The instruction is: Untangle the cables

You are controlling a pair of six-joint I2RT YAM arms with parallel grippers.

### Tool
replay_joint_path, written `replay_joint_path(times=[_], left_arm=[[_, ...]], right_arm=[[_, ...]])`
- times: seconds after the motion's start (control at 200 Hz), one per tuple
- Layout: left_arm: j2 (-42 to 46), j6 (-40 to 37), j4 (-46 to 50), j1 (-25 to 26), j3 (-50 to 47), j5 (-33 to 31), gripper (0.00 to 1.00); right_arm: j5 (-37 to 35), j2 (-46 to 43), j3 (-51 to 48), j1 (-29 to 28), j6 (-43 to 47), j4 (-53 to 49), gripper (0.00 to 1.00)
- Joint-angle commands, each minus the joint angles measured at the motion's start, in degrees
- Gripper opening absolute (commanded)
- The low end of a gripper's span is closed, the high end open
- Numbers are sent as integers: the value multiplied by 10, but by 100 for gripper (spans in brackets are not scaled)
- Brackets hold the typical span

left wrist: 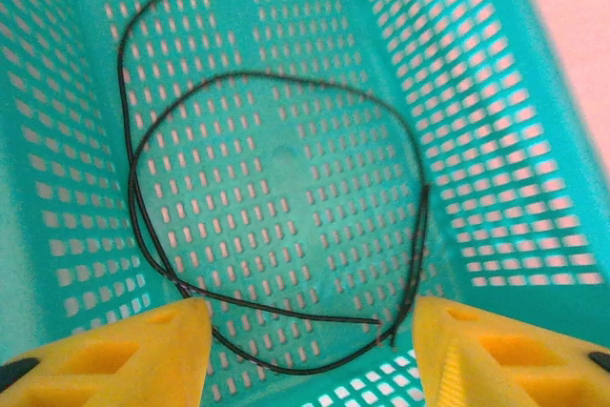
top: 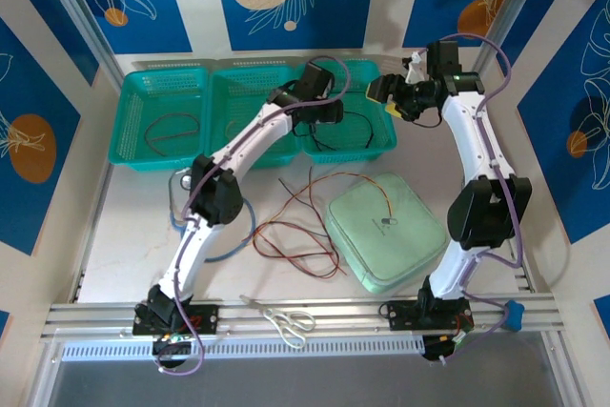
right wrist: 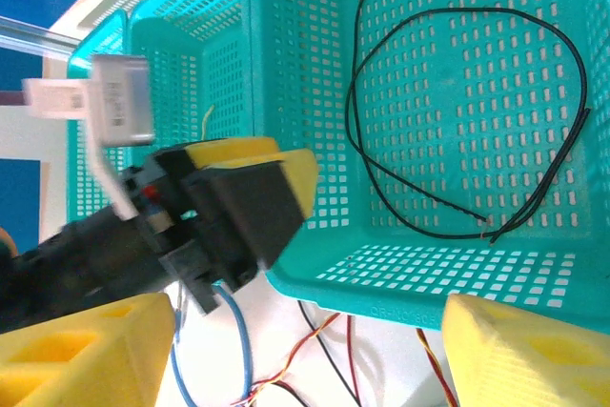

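Hovering over right basket (left wrist: 477, 140), left gripper (left wrist: 305, 331) apart, empty; black cable (left wrist: 419, 226) lies inside, sorted. Right gripper (right wrist: 305, 350) apart. Red-tan tangle (top: 305, 226) on table (top: 133, 235) left to separate.

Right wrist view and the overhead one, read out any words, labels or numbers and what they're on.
No text can be read.
Grey box: faint marks, blurred.
Teal basket: raised marks on its rim, too small.
Green case: small badge, too small.
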State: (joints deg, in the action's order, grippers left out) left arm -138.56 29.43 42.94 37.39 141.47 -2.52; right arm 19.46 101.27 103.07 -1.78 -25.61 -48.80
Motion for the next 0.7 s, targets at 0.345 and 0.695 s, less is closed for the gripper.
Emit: replay_joint_path(times=[0.345, 0.695], left_arm=[[211, -48, 35, 13, -91, 12, 58], [432, -32, -13, 0, -397, 19, 58]], right_arm=[[-101, -134, -152, -68, 4, -6, 68], [-171, -220, -246, -181, 38, 18, 63]])
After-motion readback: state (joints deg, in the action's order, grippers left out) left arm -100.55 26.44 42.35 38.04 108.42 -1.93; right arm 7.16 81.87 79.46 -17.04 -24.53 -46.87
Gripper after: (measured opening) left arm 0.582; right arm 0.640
